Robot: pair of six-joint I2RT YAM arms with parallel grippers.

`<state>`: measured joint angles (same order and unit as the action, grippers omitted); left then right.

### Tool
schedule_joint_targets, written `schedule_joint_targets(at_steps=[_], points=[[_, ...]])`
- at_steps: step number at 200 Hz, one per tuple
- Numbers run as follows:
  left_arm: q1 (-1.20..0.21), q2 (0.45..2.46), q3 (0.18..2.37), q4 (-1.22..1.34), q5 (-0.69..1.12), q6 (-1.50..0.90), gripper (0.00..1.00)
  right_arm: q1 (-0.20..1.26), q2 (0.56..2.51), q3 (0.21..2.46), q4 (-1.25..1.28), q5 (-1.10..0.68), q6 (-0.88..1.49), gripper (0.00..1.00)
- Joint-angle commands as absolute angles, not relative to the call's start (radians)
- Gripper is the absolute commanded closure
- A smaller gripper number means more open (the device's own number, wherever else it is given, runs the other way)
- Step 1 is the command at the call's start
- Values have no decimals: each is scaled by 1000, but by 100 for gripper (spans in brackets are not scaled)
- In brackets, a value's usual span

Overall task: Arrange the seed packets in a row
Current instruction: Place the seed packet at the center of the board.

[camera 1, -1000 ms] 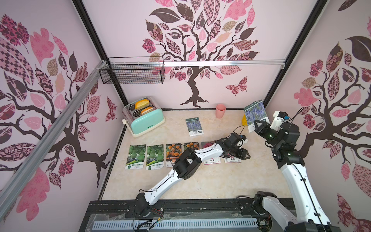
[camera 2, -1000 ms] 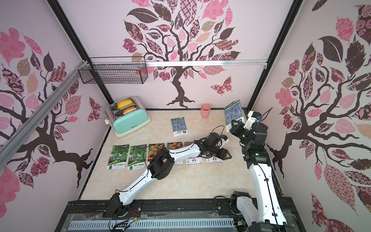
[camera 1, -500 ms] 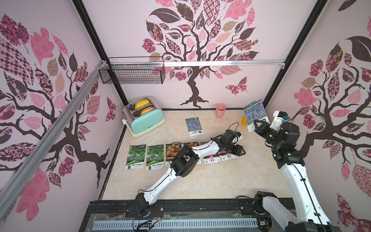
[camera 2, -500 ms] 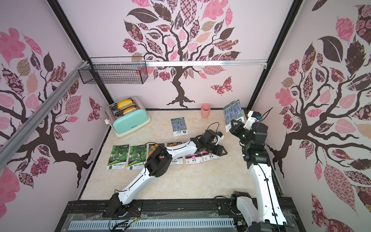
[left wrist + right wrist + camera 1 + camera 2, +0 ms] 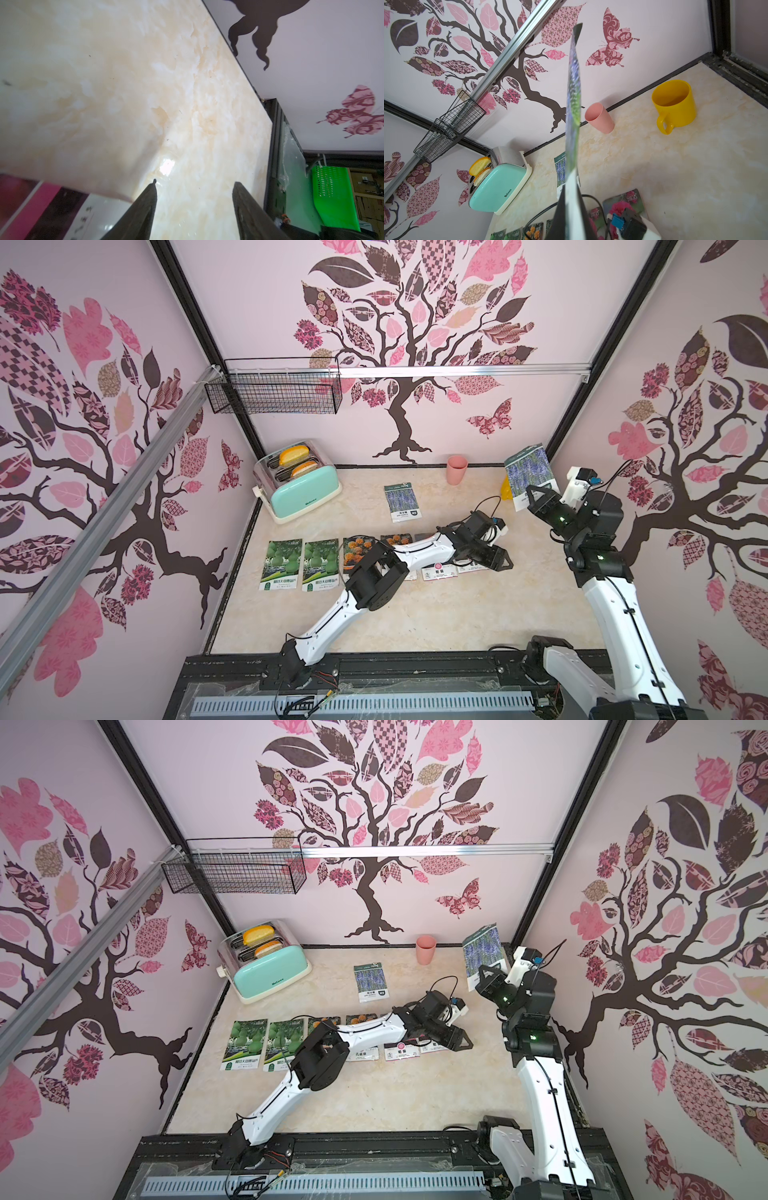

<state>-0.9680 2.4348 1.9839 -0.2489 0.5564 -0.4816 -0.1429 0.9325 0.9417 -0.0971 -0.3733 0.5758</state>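
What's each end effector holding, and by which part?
The right end effector grips the raised lavender seed packet by its white label end. The left end effector is open, empty.

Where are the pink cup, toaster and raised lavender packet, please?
pink cup (image 5: 457,472): in a top view, outer wall.
toaster (image 5: 305,494): in a top view, mint side panel.
raised lavender packet (image 5: 530,468): in a top view, purple picture.

The pale pink walls (image 5: 257,302) were covered with brown and pink tree decals (image 5: 401,423). A wire basket (image 5: 274,394) was hung from an aluminium rail (image 5: 461,371) above the back-left corner of the cream marbled worktop (image 5: 415,614), which was evenly lit.
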Motion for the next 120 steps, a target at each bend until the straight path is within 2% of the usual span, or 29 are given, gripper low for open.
schedule_joint_targets(at_steps=[1, 34, 48, 69, 95, 120], points=[[-904, 2214, 1826, -182, 603, -425, 37, -146, 941, 1013, -97, -406, 555, 100], [-770, 1924, 1559, -128, 721, -368, 35, -145, 965, 1043, -65, -526, 540, 100], [-677, 1839, 1466, -45, 806, -388, 33, -146, 990, 1069, -68, -607, 514, 100], [-541, 1757, 1402, 25, 841, -397, 31, -140, 1023, 1074, -36, -721, 497, 100], [-424, 1732, 1448, 65, 890, -374, 27, -97, 1103, 1111, -72, -841, 428, 100], [-414, 1770, 1641, -190, 859, -89, 25, -23, 1189, 1182, -203, -915, 288, 100]])
